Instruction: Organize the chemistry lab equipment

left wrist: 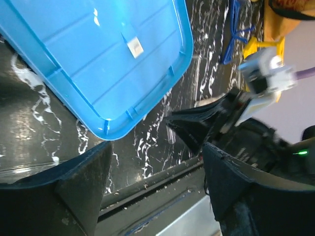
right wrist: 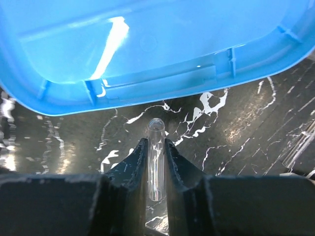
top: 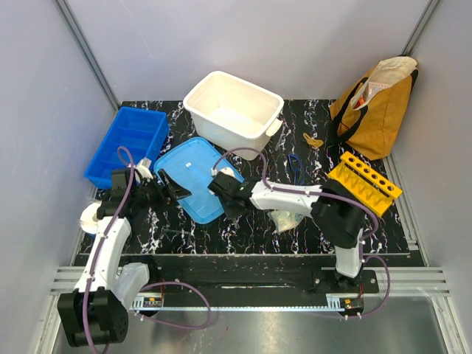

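Clear tube (right wrist: 156, 152) pinched between right fingers (right wrist: 134, 172).

a black marbled table (top: 243, 237) carries a blue tray (top: 129, 144) at back left, a white tub (top: 221, 127) behind a blue lid (top: 193, 173), a yellow-orange rack (top: 363, 183) at right, a mustard bag (top: 376, 110) behind it, and blue-rimmed glasses (top: 295, 166) and a pale wad (top: 287, 220) between lid and rack.
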Motion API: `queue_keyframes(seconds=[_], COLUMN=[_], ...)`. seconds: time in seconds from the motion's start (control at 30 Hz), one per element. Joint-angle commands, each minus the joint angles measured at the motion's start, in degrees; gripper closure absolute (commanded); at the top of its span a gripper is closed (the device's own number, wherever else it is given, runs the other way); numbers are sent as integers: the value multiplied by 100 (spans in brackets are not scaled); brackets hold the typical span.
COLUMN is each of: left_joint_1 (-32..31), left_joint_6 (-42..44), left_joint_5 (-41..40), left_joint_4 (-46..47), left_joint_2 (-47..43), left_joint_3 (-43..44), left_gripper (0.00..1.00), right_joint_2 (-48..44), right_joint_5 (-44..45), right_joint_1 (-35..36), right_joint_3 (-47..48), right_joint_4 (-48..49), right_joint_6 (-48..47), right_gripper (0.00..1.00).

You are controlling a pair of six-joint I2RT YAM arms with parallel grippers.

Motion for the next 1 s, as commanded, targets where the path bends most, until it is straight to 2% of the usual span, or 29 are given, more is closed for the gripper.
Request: queue_keyframes(seconds=[0.0, 0.13, 0.3, 0.43, 0.67, 0.97], left_joint_1=[-208, -753, -1439, -1887, -2274, -2609], left_joint_6=[14, -345, -786, -847, -936, -812], left_joint_5=[957, 1397, 1117, 914, 747, 703], left_joint_4=[654, 1443, 2165, 2306, 2763, 2852], left_joint_2=[102, -47, -127, 84, 251, 699], left_joint_3=[-63, -54, -99, 24, 42, 148], left_gripper=[23, 24, 31, 36, 37, 47], right_joint_2=[-827, -1257, -1864, -2321, -2621, -2981], right_joint_5=[-245, -746, -1089, -1379, -1669, -1591], right_joint_1=[-305, -560, -780, -806, -806, -806], right_joint_3=[-8, -61, -429, -1009, -1511, -1845], right_joint_4=[467, 923, 1748, 2707, 3455, 3746], right_joint_6=[706, 1093, 1795, 2323, 2676, 2869], right_gripper=[78, 79, 79, 79, 80, 80])
